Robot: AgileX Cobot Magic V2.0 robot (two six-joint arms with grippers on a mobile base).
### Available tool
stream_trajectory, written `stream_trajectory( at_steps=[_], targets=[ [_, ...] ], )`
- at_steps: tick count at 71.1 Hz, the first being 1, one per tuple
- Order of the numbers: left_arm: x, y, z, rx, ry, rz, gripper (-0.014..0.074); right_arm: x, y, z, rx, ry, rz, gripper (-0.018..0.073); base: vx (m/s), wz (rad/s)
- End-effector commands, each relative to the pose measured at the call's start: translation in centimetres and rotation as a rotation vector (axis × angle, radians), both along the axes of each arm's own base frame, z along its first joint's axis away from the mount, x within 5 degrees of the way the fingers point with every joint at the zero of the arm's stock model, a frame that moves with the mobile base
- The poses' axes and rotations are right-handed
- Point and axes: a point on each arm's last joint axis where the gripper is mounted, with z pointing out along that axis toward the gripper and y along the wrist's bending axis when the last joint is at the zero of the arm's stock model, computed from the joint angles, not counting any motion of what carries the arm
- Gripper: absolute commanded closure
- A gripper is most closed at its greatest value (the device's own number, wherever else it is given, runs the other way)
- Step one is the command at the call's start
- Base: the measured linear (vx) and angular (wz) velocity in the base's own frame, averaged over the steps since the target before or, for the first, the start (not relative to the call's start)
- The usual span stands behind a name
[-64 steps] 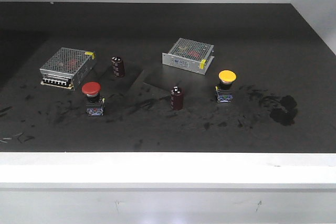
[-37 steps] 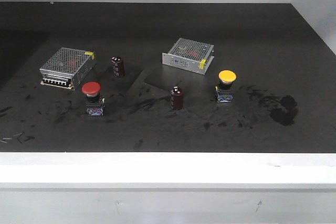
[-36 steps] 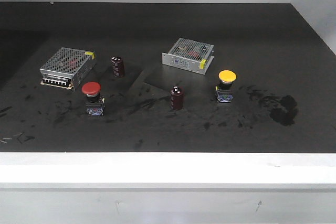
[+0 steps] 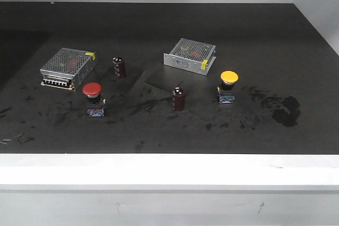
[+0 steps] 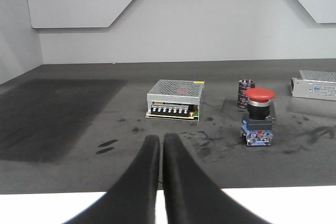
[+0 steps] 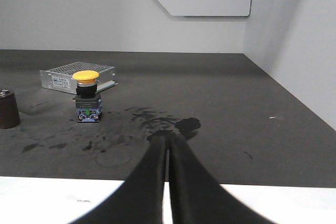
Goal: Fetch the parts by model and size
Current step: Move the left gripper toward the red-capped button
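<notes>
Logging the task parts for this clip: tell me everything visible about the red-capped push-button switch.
The red-capped push-button switch stands upright on the dark, smudged tabletop. It has a glossy red mushroom cap, a black collar and a blocky dark base with blue details, seemingly plastic. It sits just in front of the left mesh-covered power-supply box, apart from it and the nearest capacitor. Only the tabletop touches it.

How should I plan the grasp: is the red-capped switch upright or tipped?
Upright: the red-capped switch stands on its base, cap on top, in both views.
</notes>
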Motion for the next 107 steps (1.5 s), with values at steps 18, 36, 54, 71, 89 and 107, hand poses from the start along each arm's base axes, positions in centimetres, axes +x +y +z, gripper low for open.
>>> stream_trajectory(
  at_steps=[18, 36, 54, 71, 89, 107],
  targets=[
    [-0.3, -0.1, 1.7, -0.015, -0.194, -0.017, 0.0603, -0.1, 0.0, 0.7, -0.008, -0.092, 0.004, 0.0569, 0.00, 0.00],
    [-1.9, -0.2, 6.1, -0.020, -0.553, -0.035, 0.0603, -1.1, 0.0, 5.0, 0.102, -0.454, 0.027, 0.0569, 0.00, 0.00],
    [-2.0, -0.2, 15.1, -0.018, -0.601, -0.030, 0.0603, -1.3, 0.1, 13.7, 0.075, -0.554, 0.032, 0.0569, 0.00, 0.00],
    [2.5, -0.1, 21.2, -0.066, -0.312, -0.020, 0.0603, 3.1, 0.1, 20.1, 0.039, -0.337, 0.015, 0.0569, 0.00, 0.00],
    [7.0, -0.4, 21.9, -0.057, -0.032, -0.029, 0.0603, 7.2, 0.0, 20.9, 0.026, -0.009, -0.017, 0.0569, 0.00, 0.00],
    [9.7, -0.9, 18.3, -0.045, 0.295, -0.043, 0.0603, 9.8, -0.1, 18.1, 0.021, 0.234, -0.033, 0.0569, 0.00, 0.00]
  ],
)
